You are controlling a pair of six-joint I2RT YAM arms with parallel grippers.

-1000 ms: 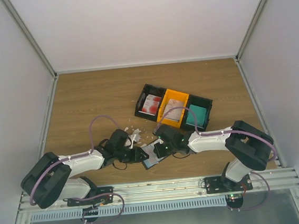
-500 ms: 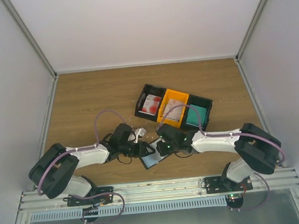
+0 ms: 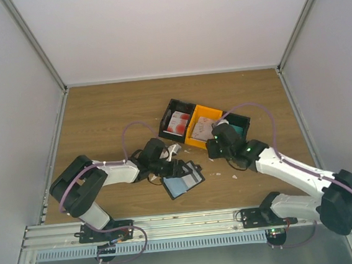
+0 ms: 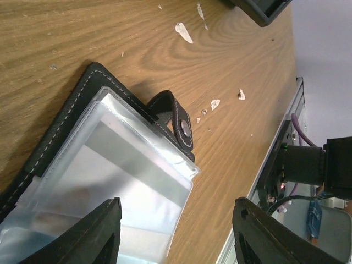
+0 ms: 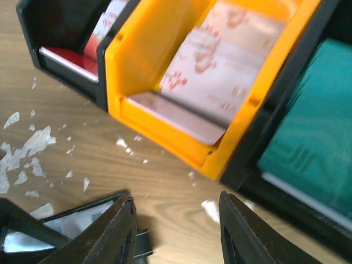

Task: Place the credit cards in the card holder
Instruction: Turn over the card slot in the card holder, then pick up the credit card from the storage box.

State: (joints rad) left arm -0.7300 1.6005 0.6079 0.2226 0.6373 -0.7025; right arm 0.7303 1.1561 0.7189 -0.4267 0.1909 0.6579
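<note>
left gripper [image 4: 176, 235]: jaws spread wide, nothing clamped. the card holder [image 4: 126, 165] lies open on the table [image 4: 82, 33] right under it and a bit ahead, clear sleeves facing up. its snap tab [image 4: 177, 122] sticks out past the sleeves' far edge. the finger ends show low in the frame, but i can't tell if they touch the sleeves. a few white scraps [image 4: 183, 32] sit on the wood further ahead.

right gripper [image 5: 176, 231]: also open and empty, well above the table, just short of the orange bin [image 5: 165, 82]. the wrist view is blurred.
- straight ahead: pale pinkish-grey cards [image 5: 220, 60] leaning inside the orange bin
- ahead-left: black bin [image 5: 63, 25] holding red-and-white cards [image 5: 104, 30]
- ahead-right: second black bin [image 5: 281, 110] holding teal cards [image 5: 313, 126]
- left of it: more scraps on the table

from above, the holder is at the left gripper's tip and apart from the right gripper. the three bins touch side by side, just beyond the right gripper. no card is in either gripper, some are in the holder's sleeves, the rest in the bins.
</note>
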